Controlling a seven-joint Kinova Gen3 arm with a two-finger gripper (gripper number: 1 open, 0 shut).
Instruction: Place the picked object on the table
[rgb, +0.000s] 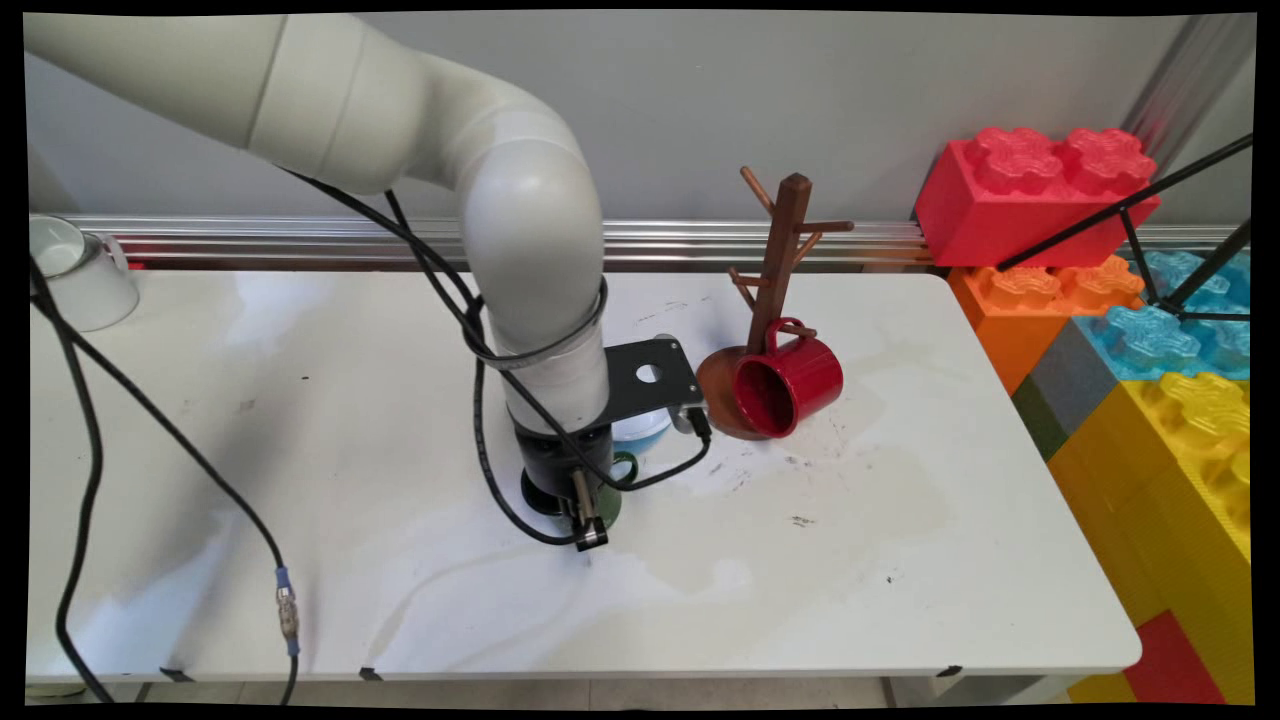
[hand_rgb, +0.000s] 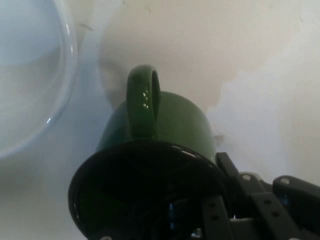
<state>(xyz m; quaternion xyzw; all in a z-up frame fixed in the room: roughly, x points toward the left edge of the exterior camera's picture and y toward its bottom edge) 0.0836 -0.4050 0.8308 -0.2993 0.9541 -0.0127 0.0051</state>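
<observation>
The arm is reaching down steeply from the upper left, with the claw (rgb: 572, 495) pointing at the counter (rgb: 900, 560). The claw is sitting directly over the green mug (hand_rgb: 150, 150), which is standing on the counter left of the wooden mug tree (rgb: 775, 290). The claw is clenched. A pale blue bowl (hand_rgb: 30, 75) is lying just beside the green mug. A red mug (rgb: 790, 385) is hanging by its handle from a branch of the mug tree. No readable writing is showing.
</observation>
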